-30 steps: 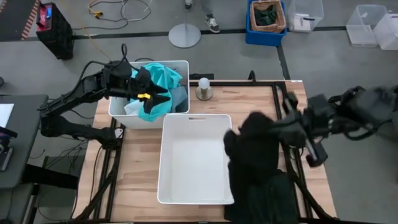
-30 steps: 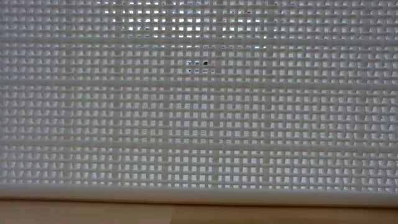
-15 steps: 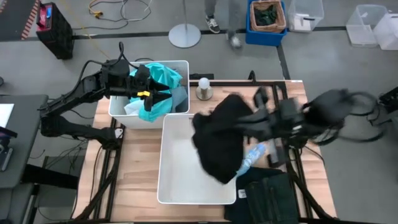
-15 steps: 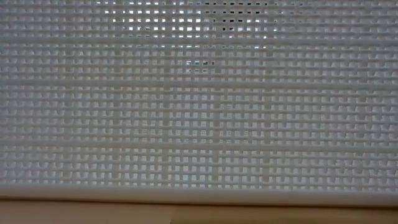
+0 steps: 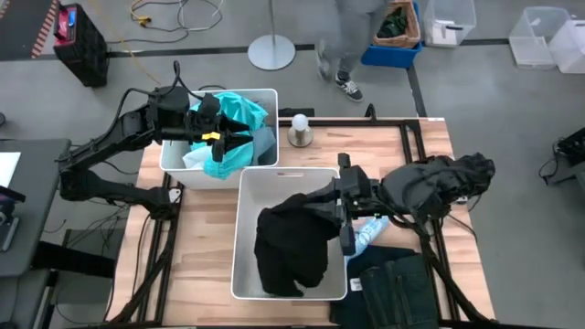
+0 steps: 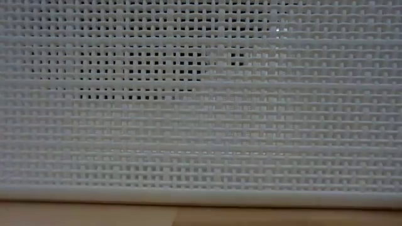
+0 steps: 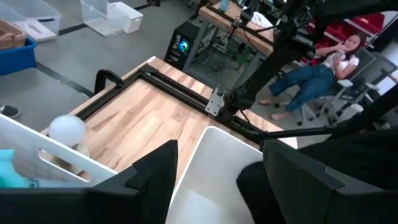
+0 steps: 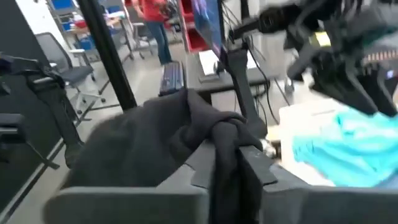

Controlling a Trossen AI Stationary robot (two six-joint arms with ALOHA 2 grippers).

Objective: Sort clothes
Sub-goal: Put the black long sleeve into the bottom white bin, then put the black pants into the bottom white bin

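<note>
A black garment hangs over the near white bin, with its upper part still in my right gripper, which is starting to open high above the bin's right rim. A bright teal garment with a pale part fills the far-left white bin. My left gripper hovers over it, open and empty, as the left wrist view shows. A dark denim garment lies on the table's near right corner. The low view shows only the near bin's mesh wall. My right gripper pinches a bunched fold of the black garment between its two fingers. The fingers come from the table's right, roughly level. The cloth hangs from the fingers over the near bin, its lower part clear of the bin's floor.
A small light-blue bottle lies on the table under my right arm. A white bulb on a round base stands at the far edge between the bins. A person walks on the floor beyond the table.
My right gripper has swung from the table's right edge toward the left and a little down over the near bin, carrying the black garment. The garment was lifted clear and now hangs over the bin, its upper part held high above the rim.
</note>
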